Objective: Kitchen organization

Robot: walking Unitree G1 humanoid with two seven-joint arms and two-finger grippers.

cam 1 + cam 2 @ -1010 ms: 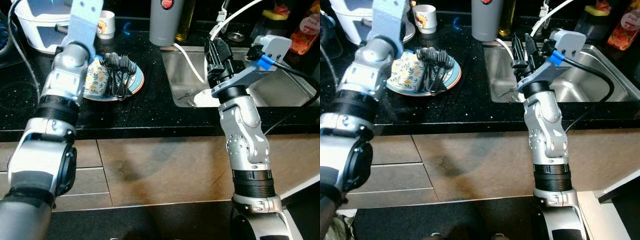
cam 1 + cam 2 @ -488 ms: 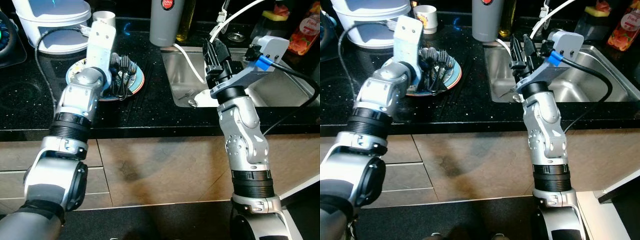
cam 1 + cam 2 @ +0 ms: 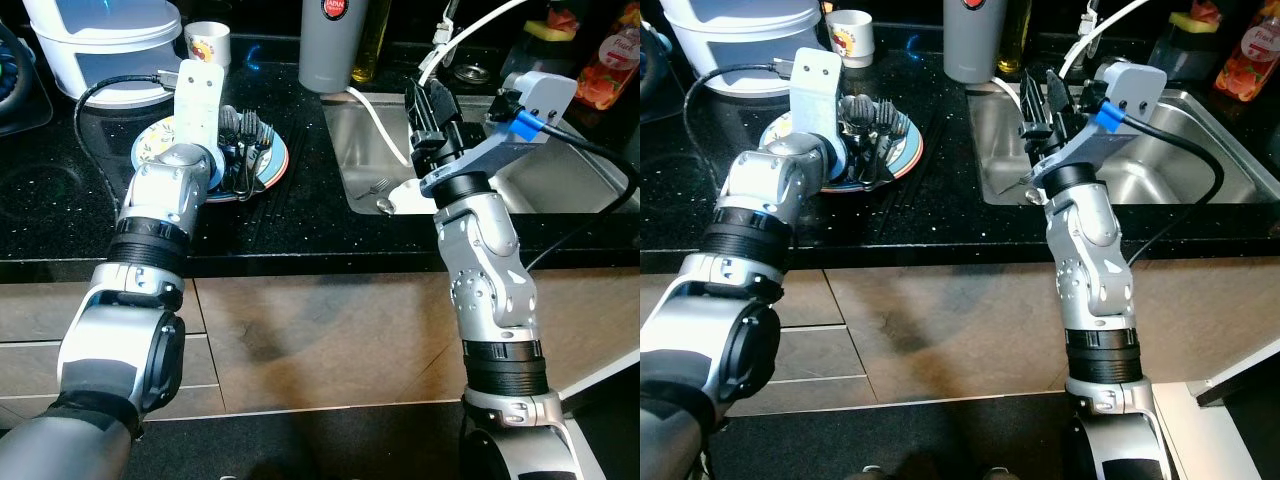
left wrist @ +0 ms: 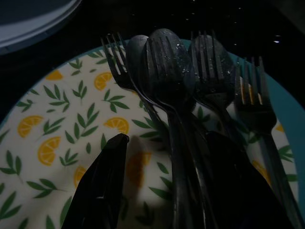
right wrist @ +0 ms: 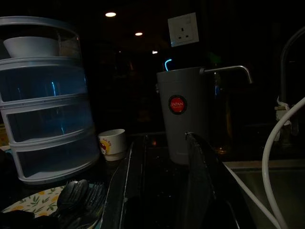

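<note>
left gripper [image 4: 162, 191] spread low over cutlery [image 4: 190, 81] heaped on the plate [image 3: 270, 165], nearer the counter's [image 3: 300, 220] front edge. right gripper [image 3: 425, 100] parted, raised above the sink's [image 3: 560, 180] left rim.

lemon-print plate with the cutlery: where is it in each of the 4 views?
Left eye view: lemon-print plate on the black counter, partly behind the left arm.
Right eye view: same plate, left of the sink.
Left wrist view: directly under the left gripper, forks and spoons lying on it.
Right wrist view: dim corner of it beneath the cutlery.
Shared landmark: the pile of cutlery.
</note>
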